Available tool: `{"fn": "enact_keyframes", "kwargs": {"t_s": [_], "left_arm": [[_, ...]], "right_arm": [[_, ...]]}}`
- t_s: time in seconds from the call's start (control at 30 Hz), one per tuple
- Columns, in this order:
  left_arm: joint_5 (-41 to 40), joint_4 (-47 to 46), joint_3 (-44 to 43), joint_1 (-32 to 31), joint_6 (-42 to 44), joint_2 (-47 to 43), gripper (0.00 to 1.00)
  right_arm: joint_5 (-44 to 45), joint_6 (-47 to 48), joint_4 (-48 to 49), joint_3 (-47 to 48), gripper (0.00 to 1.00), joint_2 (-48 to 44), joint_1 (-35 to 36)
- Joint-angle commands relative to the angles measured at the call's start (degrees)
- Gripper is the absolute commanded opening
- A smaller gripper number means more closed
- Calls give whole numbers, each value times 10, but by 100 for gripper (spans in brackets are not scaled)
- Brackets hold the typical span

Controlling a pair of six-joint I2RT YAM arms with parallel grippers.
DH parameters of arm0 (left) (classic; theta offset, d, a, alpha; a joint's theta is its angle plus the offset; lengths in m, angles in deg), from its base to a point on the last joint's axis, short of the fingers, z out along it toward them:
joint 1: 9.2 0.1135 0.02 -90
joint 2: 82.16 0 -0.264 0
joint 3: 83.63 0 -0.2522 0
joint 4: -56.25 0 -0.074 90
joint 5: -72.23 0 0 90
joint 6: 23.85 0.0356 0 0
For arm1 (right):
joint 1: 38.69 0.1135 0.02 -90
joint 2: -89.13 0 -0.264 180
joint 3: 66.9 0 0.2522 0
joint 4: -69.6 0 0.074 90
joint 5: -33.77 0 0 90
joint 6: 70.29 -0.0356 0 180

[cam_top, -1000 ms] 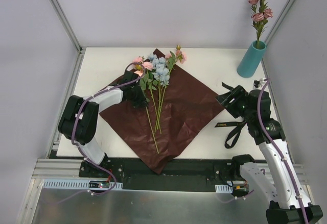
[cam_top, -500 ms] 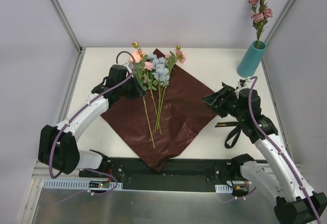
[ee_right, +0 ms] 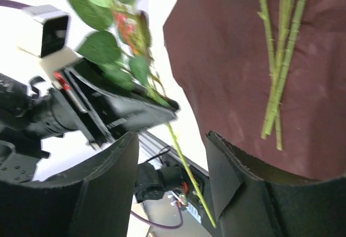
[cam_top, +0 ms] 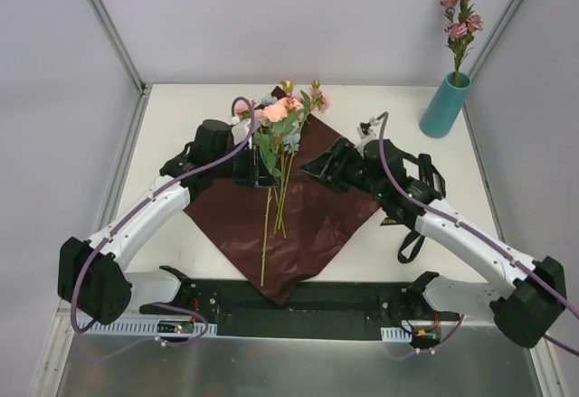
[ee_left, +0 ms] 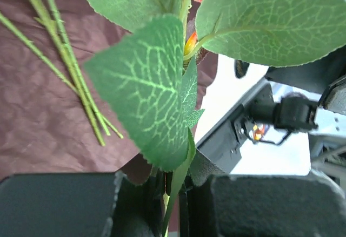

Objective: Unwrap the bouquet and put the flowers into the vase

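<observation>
Left hand pinching flower stem, teal vase holding pink sprig

Vase: 1, teal. Maroon paper sheet: 1. Black ribbon: 1, partly under the right arm. Flower stems: approx 5 in all. Pink stem in the vase: 1, w/ 4 blooms. Peach-pink stem clamped in the left gripper: 1. Loose stems on the paper: approx 3, they overlap so exact no. can't be told. Arms: 2, i.e. left arm + right arm. Grippers: 2, the left gripper w/ 1 stem, the right gripper w/ jaws apart, 0 things in it
</observation>
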Motion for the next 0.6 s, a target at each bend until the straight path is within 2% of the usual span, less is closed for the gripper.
{"fn": "enact_keyframes", "kwargs": {"t_s": [0.0,0.37,0.57], "left_arm": [[84,-6,-18,-20,25,-15,0],[117,-6,-20,-25,35,-30,0],[142,-5,-24,-25,35,-24,0]], "right_arm": [[30,-5,74,76,56,54,31],[66,-2,92,116,50,132,65],[8,-14,142,124,44,175,67]]}}
